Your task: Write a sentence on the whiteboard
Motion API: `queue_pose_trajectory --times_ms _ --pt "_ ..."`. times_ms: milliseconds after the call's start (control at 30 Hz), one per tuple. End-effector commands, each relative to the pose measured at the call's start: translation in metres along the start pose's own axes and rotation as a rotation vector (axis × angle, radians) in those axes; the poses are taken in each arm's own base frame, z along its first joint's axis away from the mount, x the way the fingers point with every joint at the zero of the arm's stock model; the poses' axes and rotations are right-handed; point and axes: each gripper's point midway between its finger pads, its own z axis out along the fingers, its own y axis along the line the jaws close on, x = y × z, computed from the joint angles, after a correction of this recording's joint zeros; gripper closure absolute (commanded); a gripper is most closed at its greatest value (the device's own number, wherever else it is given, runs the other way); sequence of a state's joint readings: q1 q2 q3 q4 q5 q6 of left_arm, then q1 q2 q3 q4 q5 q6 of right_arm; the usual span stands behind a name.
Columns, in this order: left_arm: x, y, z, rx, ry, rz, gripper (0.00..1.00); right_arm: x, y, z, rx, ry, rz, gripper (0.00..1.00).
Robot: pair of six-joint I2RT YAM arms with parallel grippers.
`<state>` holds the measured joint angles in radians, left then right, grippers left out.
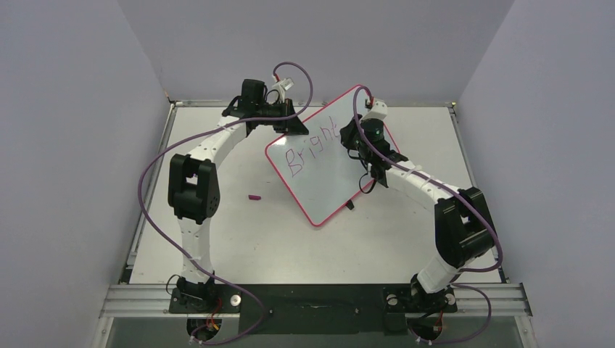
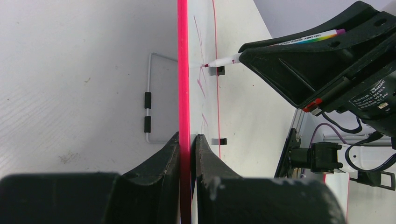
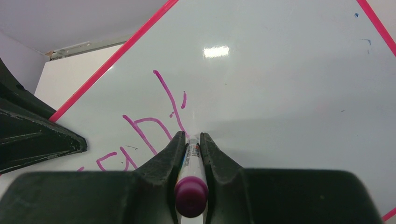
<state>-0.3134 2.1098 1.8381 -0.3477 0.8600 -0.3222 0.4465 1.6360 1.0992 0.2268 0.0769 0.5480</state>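
White tabletop (image 1: 232, 239) holds the angled whiteboard (image 1: 323, 185) at frame centre, its sentence (image 1: 310, 147) reading only "Bright". Left gripper (image 2: 187, 136) pinches the board's pink rim (image 2: 183, 70). Right gripper (image 3: 190, 137) clamps a marker (image 3: 191, 191), tip touching the board.

It is a robotics lab cell: plain violet-grey walls (image 1: 65, 109) close a white table (image 1: 290, 246) left, right and far; an aluminium rail (image 1: 138, 301) runs along its near edge.

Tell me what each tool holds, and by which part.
Left tool grips the whiteboard by its pink edge; right tool grips the marker along its barrel.
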Motion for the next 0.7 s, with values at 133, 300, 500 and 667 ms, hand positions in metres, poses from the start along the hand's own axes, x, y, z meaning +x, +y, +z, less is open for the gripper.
queue_pose_trajectory --times_ms 133,300,500,667 --pt "-0.015 -0.039 -0.007 0.055 -0.039 0.17 1.0 -0.018 -0.01 0.002 0.048 -0.021 -0.009 1.0" --pt "-0.014 -0.039 -0.007 0.054 -0.038 0.169 1.0 -0.038 -0.005 0.014 0.045 -0.04 -0.032 1.0" --pt "-0.014 -0.039 -0.008 0.055 -0.037 0.17 1.0 -0.064 0.004 0.009 0.033 -0.08 -0.052 1.0" --pt "-0.015 -0.039 -0.009 0.053 -0.04 0.173 1.0 -0.08 0.01 -0.019 0.011 -0.127 -0.038 1.0"
